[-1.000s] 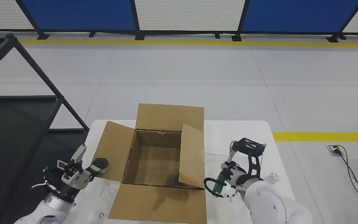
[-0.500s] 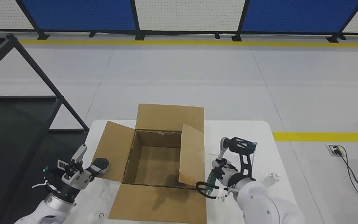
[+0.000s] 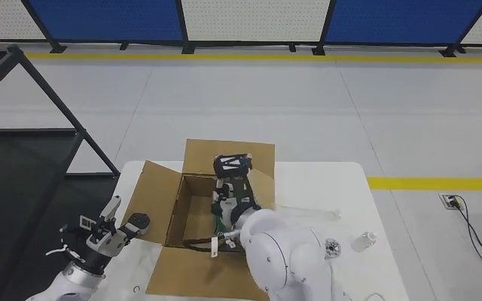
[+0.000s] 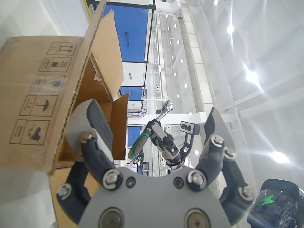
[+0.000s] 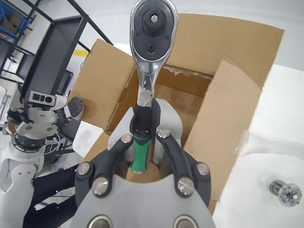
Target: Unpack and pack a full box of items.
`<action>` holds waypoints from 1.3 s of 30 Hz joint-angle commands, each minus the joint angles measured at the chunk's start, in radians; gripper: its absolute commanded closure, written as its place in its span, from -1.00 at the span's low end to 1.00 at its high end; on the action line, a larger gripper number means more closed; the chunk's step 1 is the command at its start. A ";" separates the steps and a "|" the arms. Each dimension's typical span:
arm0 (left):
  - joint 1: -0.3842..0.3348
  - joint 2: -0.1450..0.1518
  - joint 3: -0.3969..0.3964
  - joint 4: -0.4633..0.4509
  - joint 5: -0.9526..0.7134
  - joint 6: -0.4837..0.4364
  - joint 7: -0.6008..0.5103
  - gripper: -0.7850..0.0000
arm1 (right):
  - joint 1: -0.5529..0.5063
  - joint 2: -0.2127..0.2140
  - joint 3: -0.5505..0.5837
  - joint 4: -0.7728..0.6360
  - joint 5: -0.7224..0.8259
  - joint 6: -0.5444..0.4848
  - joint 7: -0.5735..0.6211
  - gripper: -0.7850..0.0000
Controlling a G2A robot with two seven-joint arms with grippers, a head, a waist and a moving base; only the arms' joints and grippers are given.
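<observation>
Chrome ratchet wrench [image 5: 154, 36] is clamped in the right hand [image 5: 143, 116], jutting forward above the cardboard box [image 5: 225, 39].

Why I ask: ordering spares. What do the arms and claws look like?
The left arm and right arm have smooth white rounded shells. The left claw and right claw each have a grey metal plate with silver screws, black links and pale grey fingers with black ribbed pads.

Open cardboard box [image 3: 151, 203], flaps out; green-handled ratchet [image 5: 147, 72] above opening.
</observation>
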 commanded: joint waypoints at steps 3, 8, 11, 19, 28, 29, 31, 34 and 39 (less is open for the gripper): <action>0.008 -0.001 -0.004 -0.007 -0.001 -0.003 0.003 -1.00 | 0.050 -0.007 -0.050 0.091 -0.038 -0.028 0.022 1.00; 0.011 -0.002 -0.006 -0.014 0.002 -0.002 0.007 -1.00 | 0.053 -0.005 -0.076 0.103 -0.110 -0.087 0.080 1.00; 0.009 -0.003 -0.006 -0.015 0.005 -0.001 0.007 -1.00 | 0.034 0.000 -0.077 0.093 -0.166 -0.122 0.133 1.00; 0.006 -0.005 -0.006 -0.011 0.008 -0.003 0.002 -1.00 | -0.037 0.010 -0.068 0.000 -0.340 -0.125 0.198 1.00; 0.005 -0.006 -0.010 -0.008 0.009 -0.003 0.001 -1.00 | -0.106 0.009 -0.079 -0.106 -0.538 -0.098 0.225 1.00; 0.005 -0.006 -0.010 -0.007 0.009 -0.003 0.001 -1.00 | -0.109 0.009 -0.079 -0.113 -0.549 -0.101 0.224 1.00; 0.005 -0.007 -0.010 -0.007 0.010 -0.003 0.000 -1.00 | -0.116 0.006 -0.081 -0.122 -0.580 -0.096 0.221 1.00; 0.006 -0.007 -0.010 -0.006 0.010 -0.004 -0.001 -1.00 | -0.120 0.001 -0.087 -0.123 -0.576 -0.109 0.222 1.00; 0.009 -0.009 -0.012 -0.007 0.009 -0.008 -0.003 -1.00 | -0.084 -0.015 -0.093 -0.041 -0.506 -0.119 0.187 1.00</action>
